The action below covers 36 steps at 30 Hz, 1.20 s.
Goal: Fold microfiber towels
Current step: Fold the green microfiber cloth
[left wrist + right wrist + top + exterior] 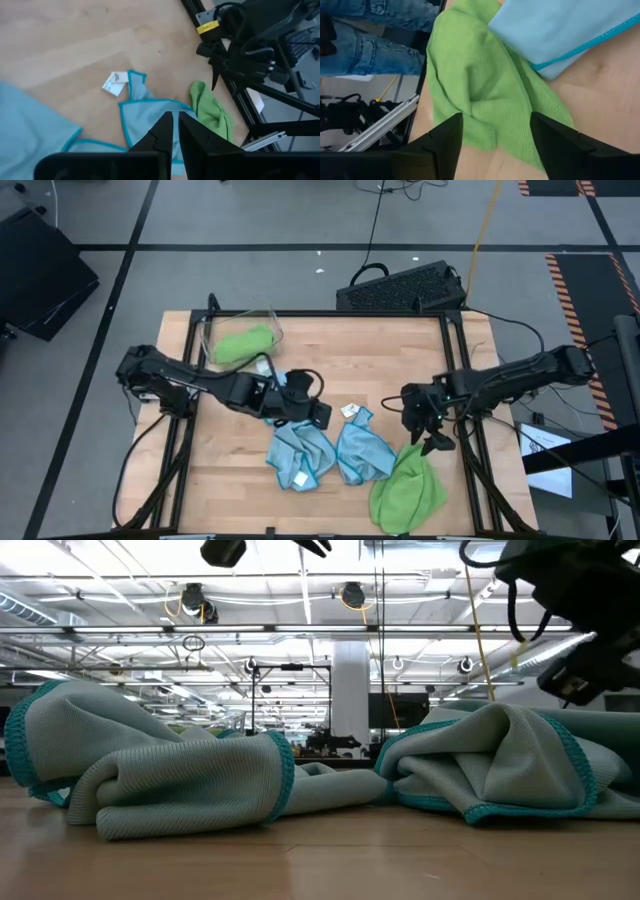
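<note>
Two crumpled light blue towels point(300, 455) point(362, 452) lie side by side on the wooden table, and a lime green towel point(408, 490) lies bunched at the near right. A white tag point(115, 82) sticks out from the right blue towel's far corner. More light blue cloth point(279, 380) shows beside my left wrist. My left gripper point(322, 416) point(175, 122) is shut and hangs above the right blue towel point(145, 112), holding nothing. My right gripper point(432, 444) point(496, 122) is open over the green towel's point(480, 85) far end, a finger on either side, not touching.
A clear plastic bin point(205, 330) at the far left holds another green towel point(243, 343). A black case point(400, 285) lies beyond the far edge. Black frame rails point(462, 380) run along the table's sides. A person's legs in jeans point(375, 30) show past the table's right side.
</note>
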### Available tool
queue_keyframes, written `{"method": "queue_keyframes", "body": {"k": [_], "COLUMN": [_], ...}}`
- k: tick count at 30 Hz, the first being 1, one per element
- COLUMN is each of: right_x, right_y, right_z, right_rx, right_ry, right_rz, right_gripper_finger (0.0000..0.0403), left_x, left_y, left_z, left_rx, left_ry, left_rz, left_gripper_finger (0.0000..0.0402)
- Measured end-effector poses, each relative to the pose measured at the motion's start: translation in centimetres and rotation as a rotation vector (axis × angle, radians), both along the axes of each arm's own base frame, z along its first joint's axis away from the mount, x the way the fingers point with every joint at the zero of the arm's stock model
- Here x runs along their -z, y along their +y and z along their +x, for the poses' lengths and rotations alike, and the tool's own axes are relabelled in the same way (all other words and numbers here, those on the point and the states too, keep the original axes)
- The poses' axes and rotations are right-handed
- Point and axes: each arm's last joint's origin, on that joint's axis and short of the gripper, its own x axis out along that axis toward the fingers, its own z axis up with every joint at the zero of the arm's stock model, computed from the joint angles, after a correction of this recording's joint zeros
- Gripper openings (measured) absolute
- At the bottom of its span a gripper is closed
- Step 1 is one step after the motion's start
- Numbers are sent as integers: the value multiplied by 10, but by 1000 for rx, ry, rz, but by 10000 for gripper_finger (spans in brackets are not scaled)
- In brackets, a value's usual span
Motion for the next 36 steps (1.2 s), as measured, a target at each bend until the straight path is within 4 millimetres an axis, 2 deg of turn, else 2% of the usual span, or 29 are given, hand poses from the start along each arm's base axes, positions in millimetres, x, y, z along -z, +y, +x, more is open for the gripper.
{"method": "queue_keyframes", "body": {"k": [7,14,19,30,33,36], "right_x": [19,39,51,71,73,74], "right_y": [2,1,1,1,3,7], "right_z": [-1,-5,-8,-1,2,4], "right_rx": [34,100,98,95,82,54], "right_ry": [-50,0,45,98,81,54], "right_rz": [25,25,15,-19,-12,-19], "right_gripper_finger": [191,173,169,167,151,118], "left_x": [1,1,1,-1,-1,-1], "left_y": [-6,-3,2,6,6,6], "left_z": [0,1,2,5,5,5], "left_rx": [-12,-20,-19,-1,0,0], "left_ry": [-11,-11,-10,-26,-25,-24], "left_rz": [-27,-26,-9,20,23,25], "left_gripper_finger": [30,30,30,31,30,31]}}
